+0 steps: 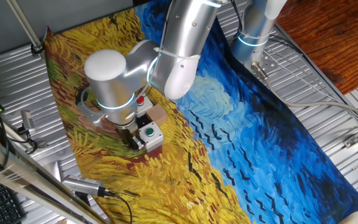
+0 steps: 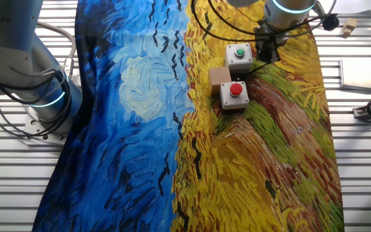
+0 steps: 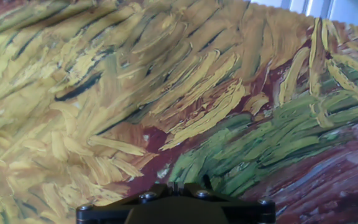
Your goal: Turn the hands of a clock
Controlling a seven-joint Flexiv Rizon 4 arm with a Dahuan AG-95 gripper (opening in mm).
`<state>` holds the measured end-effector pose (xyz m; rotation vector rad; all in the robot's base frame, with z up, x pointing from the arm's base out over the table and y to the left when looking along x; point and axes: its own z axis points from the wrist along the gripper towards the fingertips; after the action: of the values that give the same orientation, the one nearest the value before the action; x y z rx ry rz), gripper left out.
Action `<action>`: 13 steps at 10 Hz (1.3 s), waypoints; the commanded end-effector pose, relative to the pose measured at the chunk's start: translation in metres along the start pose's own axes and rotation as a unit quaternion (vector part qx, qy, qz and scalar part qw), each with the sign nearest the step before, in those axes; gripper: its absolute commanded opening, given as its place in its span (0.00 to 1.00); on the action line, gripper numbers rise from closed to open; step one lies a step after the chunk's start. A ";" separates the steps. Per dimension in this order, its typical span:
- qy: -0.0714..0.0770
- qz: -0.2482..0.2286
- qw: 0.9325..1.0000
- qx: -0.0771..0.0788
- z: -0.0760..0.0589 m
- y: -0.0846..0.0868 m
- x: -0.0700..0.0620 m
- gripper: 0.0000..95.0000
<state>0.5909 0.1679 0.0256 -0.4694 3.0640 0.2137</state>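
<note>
No clock and no black C-clamp show in any view. My gripper point(image 1: 132, 138) hangs low over the painted cloth point(image 1: 241, 143), close beside a grey box with a green button point(image 1: 149, 134). In the other fixed view the gripper point(image 2: 263, 55) is just right of that box point(image 2: 239, 55). In the hand view the fingertips point(image 3: 176, 185) are pressed together with nothing between them, and only cloth lies ahead.
A grey box with a red button point(image 2: 232, 93) and a brown block point(image 2: 219, 76) sit next to the green-button box. A second arm's base point(image 2: 40, 96) stands at the cloth's edge. Tools point(image 1: 86, 185) lie on the metal table.
</note>
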 end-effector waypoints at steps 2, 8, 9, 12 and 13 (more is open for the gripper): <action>0.008 -0.013 1.000 0.026 -0.003 -0.015 0.005 0.00; 0.007 -0.031 0.999 0.023 -0.014 -0.047 0.015 0.00; 0.008 -0.032 0.999 0.023 -0.015 -0.048 0.012 0.00; 0.003 -0.029 0.999 0.015 -0.014 -0.042 0.006 0.00; 0.005 -0.026 1.000 0.015 -0.014 -0.039 0.004 0.00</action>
<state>0.5991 0.1301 0.0339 -0.5464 3.0502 0.1709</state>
